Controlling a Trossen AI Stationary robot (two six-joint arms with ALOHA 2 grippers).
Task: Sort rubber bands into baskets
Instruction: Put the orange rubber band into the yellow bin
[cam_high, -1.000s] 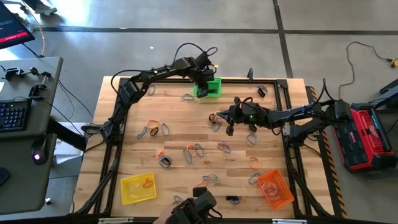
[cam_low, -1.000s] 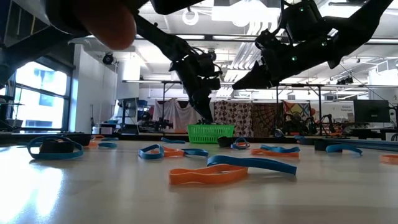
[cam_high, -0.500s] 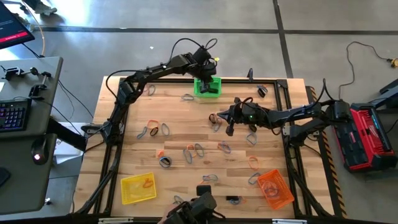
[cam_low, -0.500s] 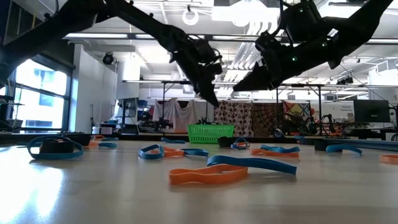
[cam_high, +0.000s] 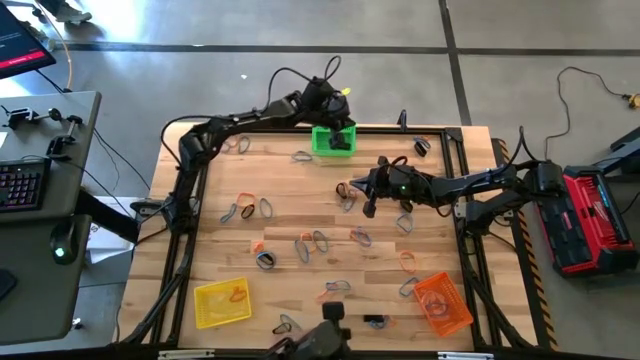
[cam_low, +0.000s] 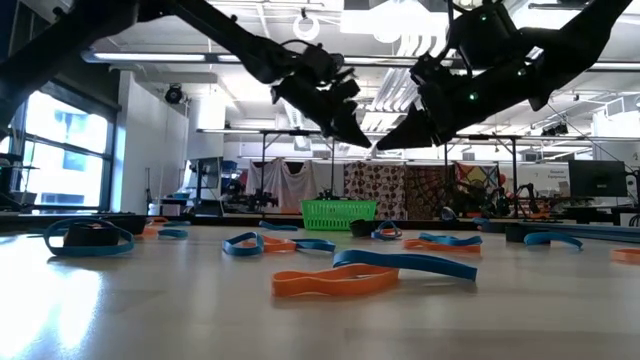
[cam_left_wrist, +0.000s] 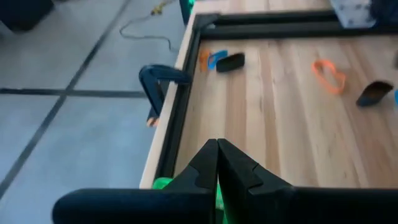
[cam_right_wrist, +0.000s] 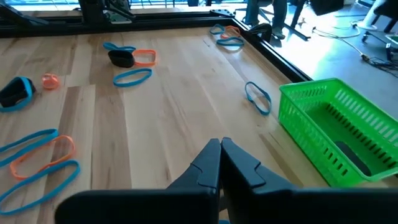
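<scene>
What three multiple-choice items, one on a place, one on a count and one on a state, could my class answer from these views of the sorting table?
1. Where does the green basket stand in the high view?
A. At the table's far edge, under the left gripper
B. At the near left corner
C. At the near right corner

2. How many baskets stand on the table?
A. Two
B. Three
C. Four

3. How are the right gripper's fingers?
A. Wide open
B. Shut with nothing between them
C. Shut on an orange band

Answers: 1 A, the high view shows green mesh at the far edge beneath the left arm's tip. 2 B, besides the green one there are a yellow basket and an orange basket at the near edge. 3 B, the right wrist view shows the two dark fingers pressed together with only bare wood beyond them.
</scene>
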